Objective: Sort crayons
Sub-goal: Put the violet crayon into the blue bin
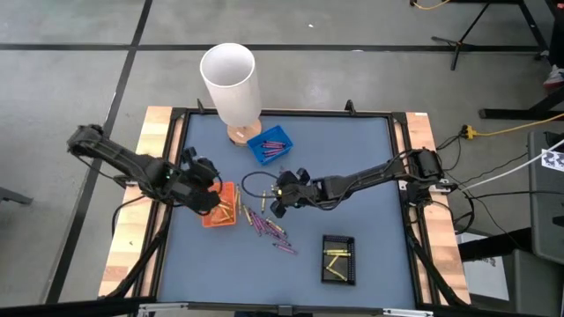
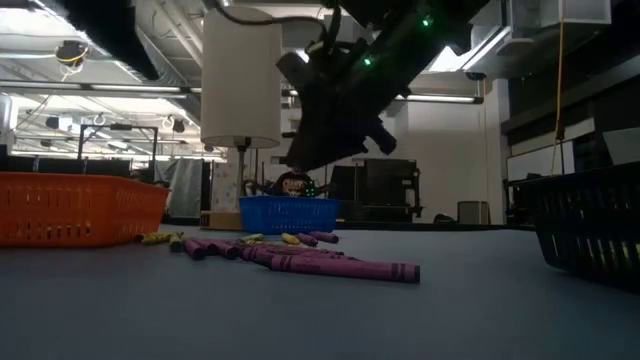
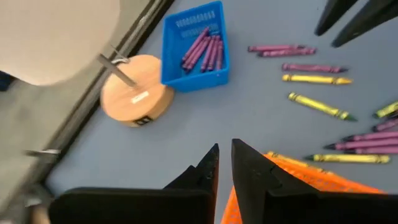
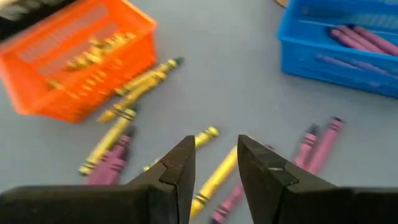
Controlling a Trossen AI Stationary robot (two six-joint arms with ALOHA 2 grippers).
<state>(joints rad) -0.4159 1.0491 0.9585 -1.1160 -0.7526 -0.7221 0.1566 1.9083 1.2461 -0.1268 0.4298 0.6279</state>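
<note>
Loose yellow and purple crayons (image 1: 267, 225) lie flat on the blue-grey mat between the trays; they also show in the low view (image 2: 330, 266). The orange tray (image 1: 220, 208) holds yellow-gold crayons, the blue tray (image 1: 270, 145) purple ones (image 3: 204, 50), and the black tray (image 1: 338, 258) yellow ones. My left gripper (image 1: 210, 201) hovers over the orange tray's far edge (image 3: 323, 174), its fingers a narrow gap apart and empty (image 3: 225, 155). My right gripper (image 1: 278, 201) hangs open and empty above the loose crayons (image 4: 216, 152), with a yellow crayon (image 4: 214, 180) below the gap.
A white cylinder on a round wooden base (image 1: 231, 84) stands at the far edge, just beside the blue tray. A black frame (image 1: 173, 132) rims the mat. Bare mat lies at the right and along the near edge.
</note>
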